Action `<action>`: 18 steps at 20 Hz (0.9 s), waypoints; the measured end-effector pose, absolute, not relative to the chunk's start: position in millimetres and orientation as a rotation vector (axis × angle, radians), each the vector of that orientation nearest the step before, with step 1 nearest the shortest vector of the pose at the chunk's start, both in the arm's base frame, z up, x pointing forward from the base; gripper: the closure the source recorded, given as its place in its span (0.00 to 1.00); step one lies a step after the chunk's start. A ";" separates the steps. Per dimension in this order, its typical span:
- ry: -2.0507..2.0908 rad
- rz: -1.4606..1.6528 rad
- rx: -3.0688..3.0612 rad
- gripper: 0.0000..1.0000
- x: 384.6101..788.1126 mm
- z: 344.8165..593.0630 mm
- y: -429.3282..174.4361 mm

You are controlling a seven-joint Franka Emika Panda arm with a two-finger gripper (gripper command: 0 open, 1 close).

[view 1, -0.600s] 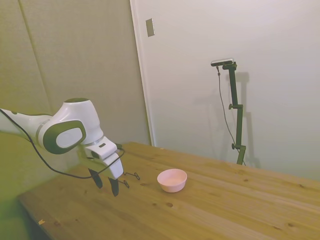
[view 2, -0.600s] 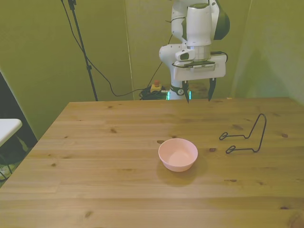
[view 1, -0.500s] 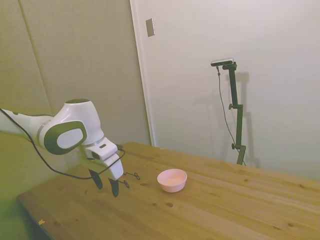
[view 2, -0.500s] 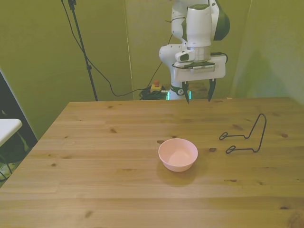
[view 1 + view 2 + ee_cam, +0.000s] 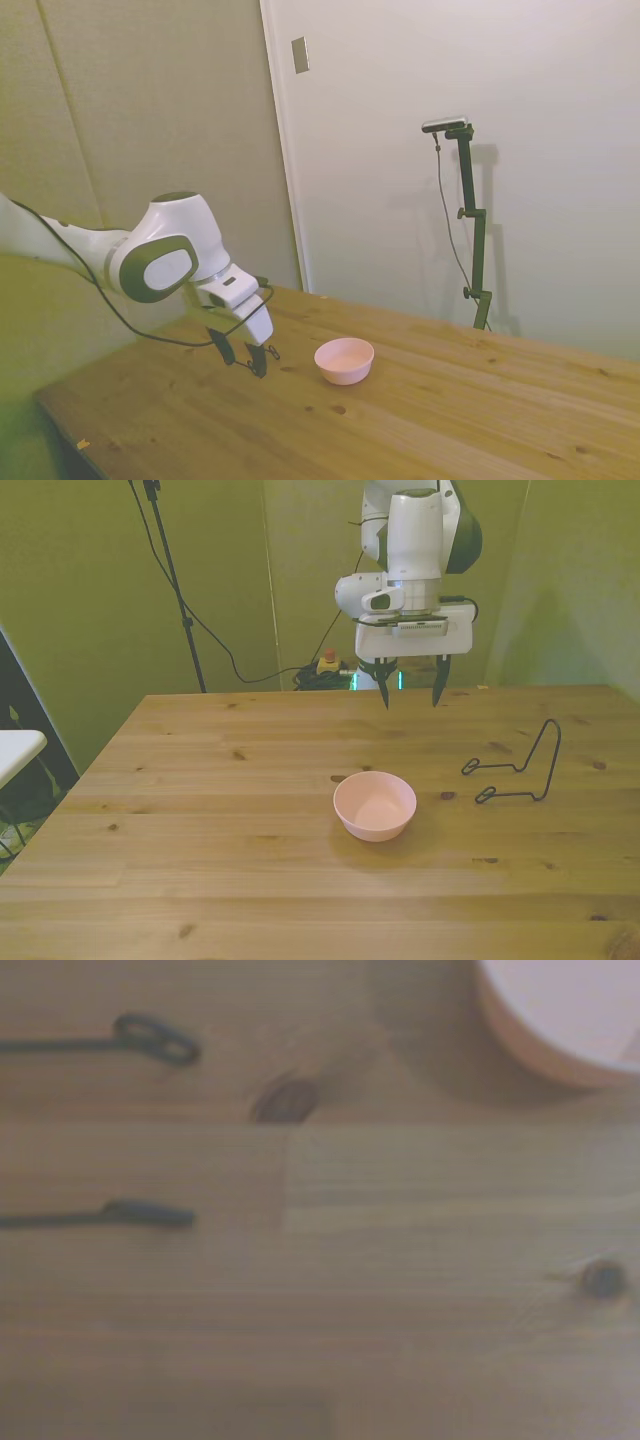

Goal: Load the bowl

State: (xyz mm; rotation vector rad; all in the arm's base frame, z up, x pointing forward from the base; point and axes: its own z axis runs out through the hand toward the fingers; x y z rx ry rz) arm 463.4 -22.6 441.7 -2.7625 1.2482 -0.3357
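While the arm reaches over the table, claw [image 5: 410,692] pointing down, fingers spread, bowl [image 5: 375,806] apart

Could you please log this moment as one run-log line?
gripper: open, empty, above table | bowl: upright, empty, untouched | wire stand: beside bowl

We see a knotty wooden tabletop [image 5: 250,870] before yellow-green walls [image 5: 90,590], a white door [image 5: 470,150] with a small grey wall plate [image 5: 300,54] beside its frame, and a white table corner [image 5: 15,748] at the front view's left.
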 end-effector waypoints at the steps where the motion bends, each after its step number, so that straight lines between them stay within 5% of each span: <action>1: 1.257 -0.351 -2.760 0.00 473.2 446.1 -27.9; 9: 1.336 -0.437 -2.729 0.00 553.7 467.3 -37.9; 18: 1.456 -0.401 -2.711 0.00 617.9 424.9 -37.9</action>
